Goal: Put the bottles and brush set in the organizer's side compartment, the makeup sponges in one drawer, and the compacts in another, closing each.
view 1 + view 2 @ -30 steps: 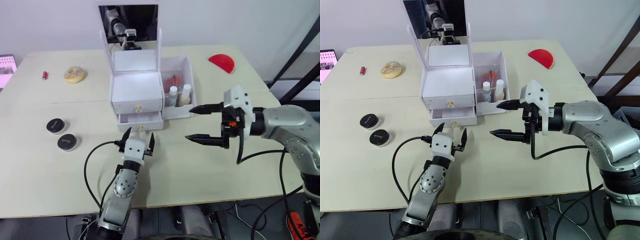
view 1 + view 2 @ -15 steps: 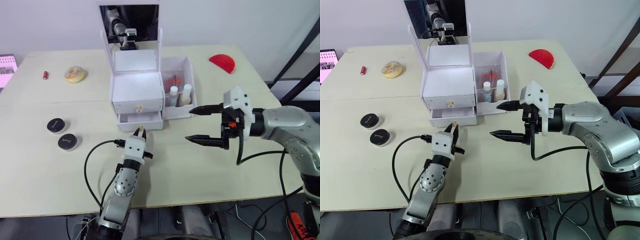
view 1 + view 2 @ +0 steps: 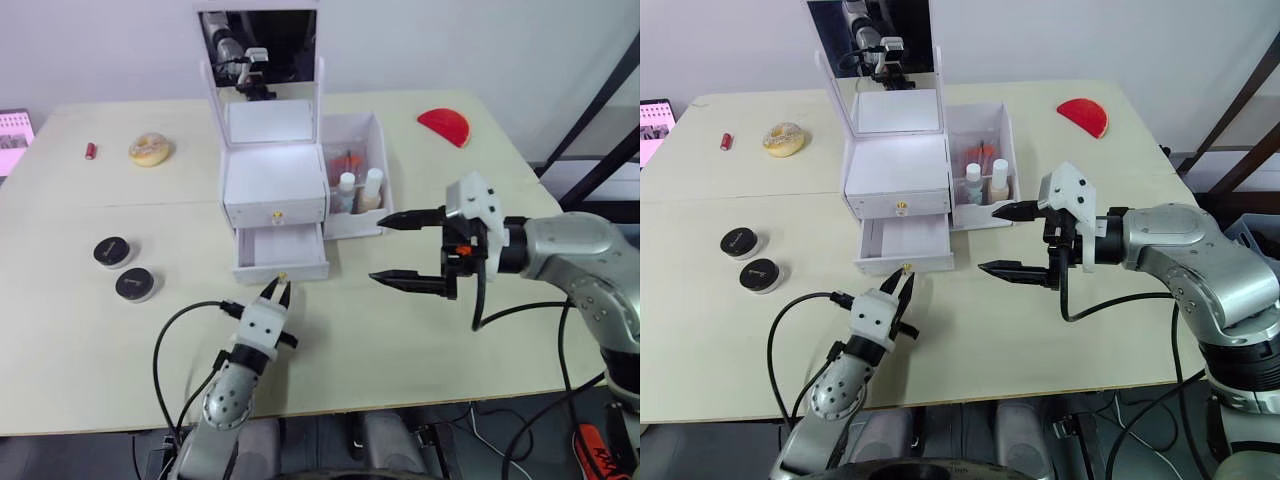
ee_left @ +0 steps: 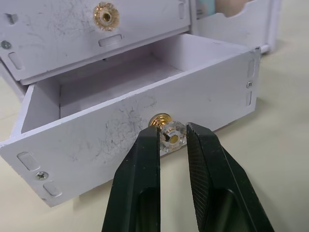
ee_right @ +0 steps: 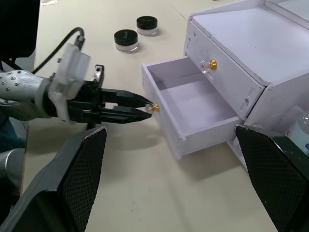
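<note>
while the left pincer [image 4: 172, 140] is clenched on the lower drawer's knob [image 4: 170, 135], the lower drawer [image 3: 281, 252] of the white organizer [image 3: 275, 180] stands pulled out on the table [image 3: 400, 340]. the right pincer [image 3: 400, 247] hovers released, just beside the side compartment [image 3: 357, 135] holding two bottles [image 3: 358, 190]. two black compacts [image 3: 122, 268] lie close together to the robot's left.

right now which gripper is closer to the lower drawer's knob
Left. The left gripper is shut on the lower drawer's knob, its fingers either side of it. The right gripper hangs open off to the right of the drawer, beside the side compartment.
</note>
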You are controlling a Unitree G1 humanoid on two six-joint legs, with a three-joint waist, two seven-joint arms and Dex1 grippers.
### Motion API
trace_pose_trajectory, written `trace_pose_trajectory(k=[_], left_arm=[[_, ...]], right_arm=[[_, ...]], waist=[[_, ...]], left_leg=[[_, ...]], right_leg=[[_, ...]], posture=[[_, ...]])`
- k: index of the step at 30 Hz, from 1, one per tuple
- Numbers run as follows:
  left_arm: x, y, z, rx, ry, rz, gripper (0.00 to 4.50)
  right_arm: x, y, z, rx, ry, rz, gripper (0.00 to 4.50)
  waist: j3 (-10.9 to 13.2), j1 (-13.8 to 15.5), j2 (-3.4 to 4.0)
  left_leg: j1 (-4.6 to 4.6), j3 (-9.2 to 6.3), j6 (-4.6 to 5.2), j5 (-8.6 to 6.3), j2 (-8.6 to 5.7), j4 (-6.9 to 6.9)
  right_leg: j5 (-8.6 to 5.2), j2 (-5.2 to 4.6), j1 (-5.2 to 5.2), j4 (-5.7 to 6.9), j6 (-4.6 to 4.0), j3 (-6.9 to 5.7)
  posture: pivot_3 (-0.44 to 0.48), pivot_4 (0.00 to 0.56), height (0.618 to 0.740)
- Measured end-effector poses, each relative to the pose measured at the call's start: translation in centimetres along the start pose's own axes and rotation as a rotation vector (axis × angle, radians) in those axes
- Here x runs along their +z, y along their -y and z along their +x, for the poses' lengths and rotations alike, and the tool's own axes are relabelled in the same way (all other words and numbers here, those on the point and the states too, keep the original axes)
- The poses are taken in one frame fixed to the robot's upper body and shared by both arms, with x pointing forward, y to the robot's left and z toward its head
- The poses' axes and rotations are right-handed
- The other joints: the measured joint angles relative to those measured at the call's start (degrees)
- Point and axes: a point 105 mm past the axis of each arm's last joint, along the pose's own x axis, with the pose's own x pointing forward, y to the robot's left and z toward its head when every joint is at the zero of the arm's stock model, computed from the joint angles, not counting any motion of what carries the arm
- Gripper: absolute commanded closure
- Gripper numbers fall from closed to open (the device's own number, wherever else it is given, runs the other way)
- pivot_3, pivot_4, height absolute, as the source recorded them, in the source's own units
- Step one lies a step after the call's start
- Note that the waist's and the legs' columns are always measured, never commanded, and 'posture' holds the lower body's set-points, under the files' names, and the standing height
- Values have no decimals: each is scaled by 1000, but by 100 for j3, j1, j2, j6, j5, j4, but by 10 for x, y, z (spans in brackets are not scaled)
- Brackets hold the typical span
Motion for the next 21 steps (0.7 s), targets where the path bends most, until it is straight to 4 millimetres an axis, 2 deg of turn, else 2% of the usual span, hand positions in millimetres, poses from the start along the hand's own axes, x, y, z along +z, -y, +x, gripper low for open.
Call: trace_pose_trajectory(k=[10, 16, 18, 19, 21], left_arm=[[0, 2, -28, -78, -28, -11, 4236], [1, 1, -28, -80, -30, -20, 4236], [0, 1, -28, -79, -35, -23, 3197], [0, 2, -28, -77, -35, -26, 2873], [0, 2, -28, -78, -33, -29, 1904]], right_arm=[[-2, 1, 0, -2, -9, -5, 0], [-2, 2, 0, -2, -4, -5, 0], [-2, 2, 0, -1, -3, -5, 0], [-2, 2, 0, 0, -3, -5, 0], [-2, 2, 0, 1, -3, -6, 0]], waist=[[0, -9, 0], [0, -10, 0], [0, -9, 0], [0, -10, 0], [0, -9, 0]], left_leg=[[-1, 1, 0, -1, 1, -2], [-1, 2, 0, -1, 1, -1], [-2, 2, 0, -1, 1, -2], [-2, 2, 0, -1, 1, -2], [-2, 2, 0, -1, 1, -2]], right_leg=[[-2, -1, -4, -2, 1, 0], [-2, -2, -4, -2, 2, 0], [-2, -2, -4, -3, 2, 0], [-2, -2, -4, -3, 2, 0], [-2, -2, -4, -3, 2, 0]], posture=[[0, 150, 739], [0, 150, 739], [0, 150, 739], [0, 150, 739], [0, 150, 739]])
